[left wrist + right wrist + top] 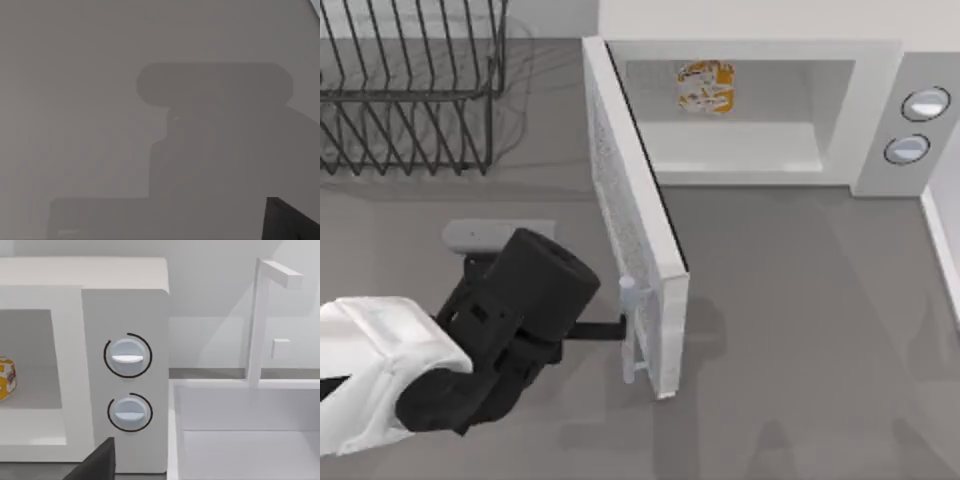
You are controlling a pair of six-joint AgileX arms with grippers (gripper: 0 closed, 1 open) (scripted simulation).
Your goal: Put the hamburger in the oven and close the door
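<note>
The hamburger [706, 86] sits inside the oven [880, 120] cavity, towards its back left; the right wrist view catches its edge [6, 377] too. The door [635, 215] stands open, swung out about square to the oven front, with its far end towards the table's front. My left gripper [615, 327] is on the door's outer side, reaching up against the pale bar handle [629, 330]. A dark part of my right gripper [100, 462] shows low before the oven's knob panel [125, 305].
A black wire dish rack [410, 100] stands at the back left. Right of the oven is a white sink [240, 430] with a faucet [260, 320]. Two knobs [926, 103] [906, 149] are on the oven's right panel. The left wrist view looks at grey table with shadow.
</note>
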